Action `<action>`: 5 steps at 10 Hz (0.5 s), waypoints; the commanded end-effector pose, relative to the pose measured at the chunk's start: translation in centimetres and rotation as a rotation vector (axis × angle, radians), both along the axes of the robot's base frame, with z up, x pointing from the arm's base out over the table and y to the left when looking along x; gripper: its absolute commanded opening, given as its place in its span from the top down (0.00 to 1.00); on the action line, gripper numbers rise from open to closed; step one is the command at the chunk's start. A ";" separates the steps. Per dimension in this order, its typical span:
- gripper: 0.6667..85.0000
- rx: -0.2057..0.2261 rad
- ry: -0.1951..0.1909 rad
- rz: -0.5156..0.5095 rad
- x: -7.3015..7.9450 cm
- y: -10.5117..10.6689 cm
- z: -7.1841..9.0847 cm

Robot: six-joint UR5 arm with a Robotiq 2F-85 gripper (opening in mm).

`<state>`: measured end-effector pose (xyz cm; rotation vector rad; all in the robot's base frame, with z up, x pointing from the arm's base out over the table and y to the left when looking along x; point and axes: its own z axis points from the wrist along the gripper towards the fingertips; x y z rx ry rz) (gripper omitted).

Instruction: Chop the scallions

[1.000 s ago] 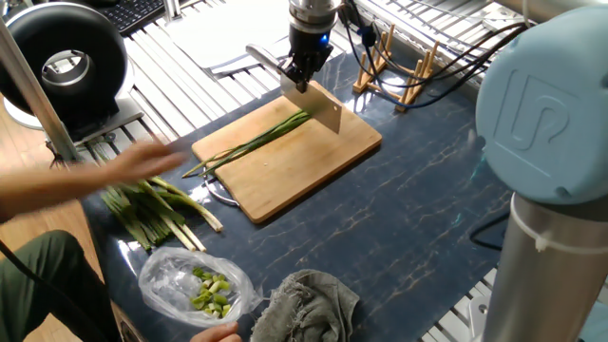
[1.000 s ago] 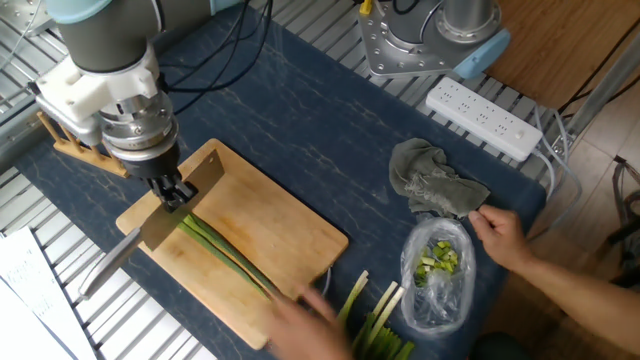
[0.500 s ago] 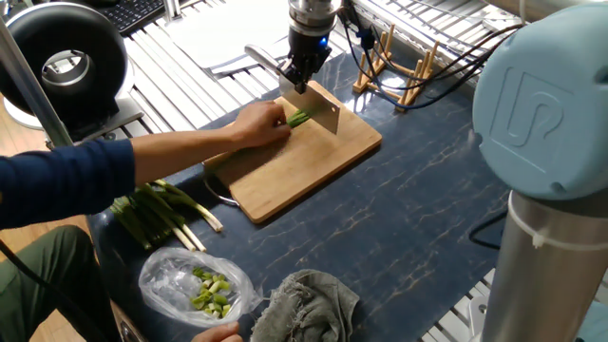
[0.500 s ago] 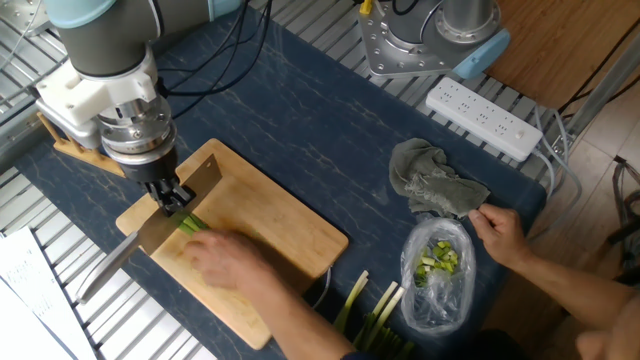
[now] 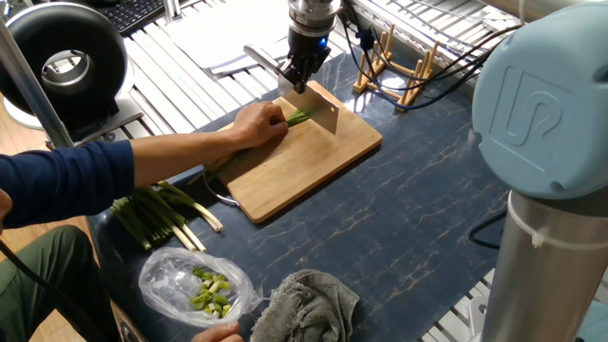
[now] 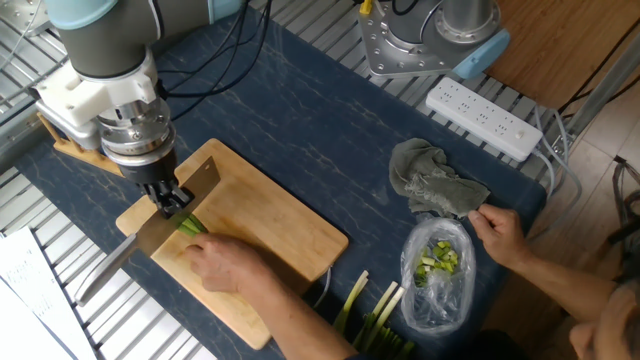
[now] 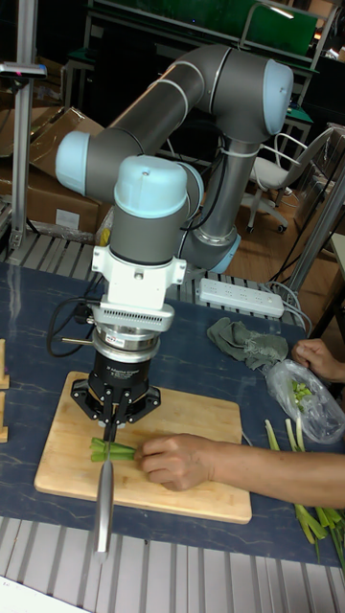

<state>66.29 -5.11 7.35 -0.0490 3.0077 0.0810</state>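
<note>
The scallions (image 5: pixel 300 118) lie on the wooden cutting board (image 5: pixel 304 169), their tips poking out just beside the blade. A person's hand (image 5: pixel 258 123) covers and holds the rest of the stalks. My gripper (image 5: pixel 302 76) is shut on a knife (image 5: pixel 321 107), whose blade stands edge-down over the scallions. From the other side the gripper (image 6: pixel 170 197) grips the knife (image 6: pixel 178 207) above the scallions (image 6: pixel 192 226). In the tall view the gripper (image 7: pixel 113 421) hangs right over the scallions (image 7: pixel 113 449), with the knife handle (image 7: pixel 103 508) pointing at the camera.
A thicker bundle of stalks (image 5: pixel 157 211) lies off the board by the person. A clear plastic bag (image 5: pixel 195 285) of chopped pieces and a grey cloth (image 5: pixel 309 304) sit at the near edge. A wooden rack (image 5: pixel 399 66) stands behind the board, and a power strip (image 6: pixel 485 118) lies on the table's far side.
The person's hand has come onto the board and closed over the scallions, bunching them under the blade. Gripper and knife have stayed almost still.
</note>
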 end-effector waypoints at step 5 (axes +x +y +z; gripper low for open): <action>0.99 0.011 -0.007 0.011 -0.8 -0.5 -0.1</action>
